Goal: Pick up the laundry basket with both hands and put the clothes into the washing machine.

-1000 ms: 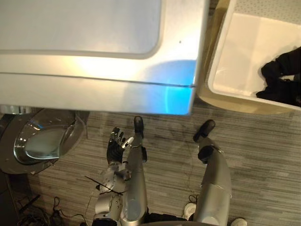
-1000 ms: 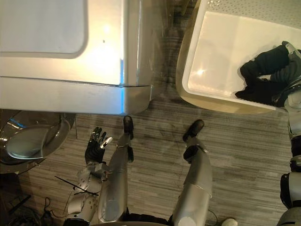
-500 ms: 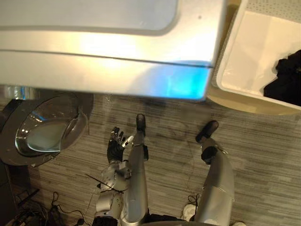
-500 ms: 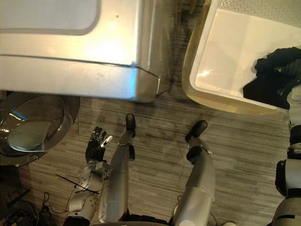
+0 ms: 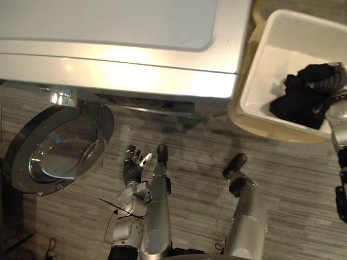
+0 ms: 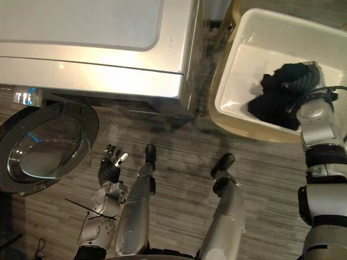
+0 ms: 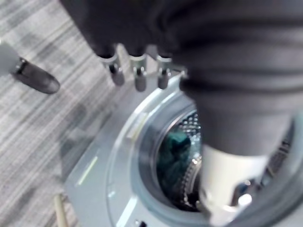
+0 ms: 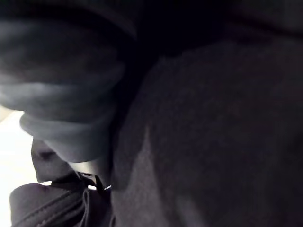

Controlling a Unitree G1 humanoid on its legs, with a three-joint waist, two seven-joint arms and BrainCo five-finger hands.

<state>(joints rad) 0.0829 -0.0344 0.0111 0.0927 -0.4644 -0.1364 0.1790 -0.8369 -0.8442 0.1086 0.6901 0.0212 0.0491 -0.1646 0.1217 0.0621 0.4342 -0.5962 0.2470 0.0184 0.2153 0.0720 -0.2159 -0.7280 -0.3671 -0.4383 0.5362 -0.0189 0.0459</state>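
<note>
Basket (image 6: pixel 246 125) stands on a beige chair just beside the washer's (image 6: pixel 97 65) right side, its opening facing up. It sits a little askew to the washer, the near rim slanting down toward our right. Its far right end is cut off, so we cannot tell which way its long axis runs. Black clothes (image 6: pixel 274 100) lie bunched in the right part of the basket, with bare white bottom to their left.

Our right hand (image 6: pixel 303 78) reaches down into the basket onto the clothes. Its fingers are hidden in the dark cloth, so we cannot tell whether they grasp anything.

Our left hand (image 6: pixel 110 165) hangs over the floor in front of the washer, fingers straight and spread, holding nothing. The round door (image 6: pixel 46 146) stands swung wide to the left. In the left wrist view a teal cloth (image 7: pixel 173 156) lies inside the drum (image 7: pixel 189 187).
</note>
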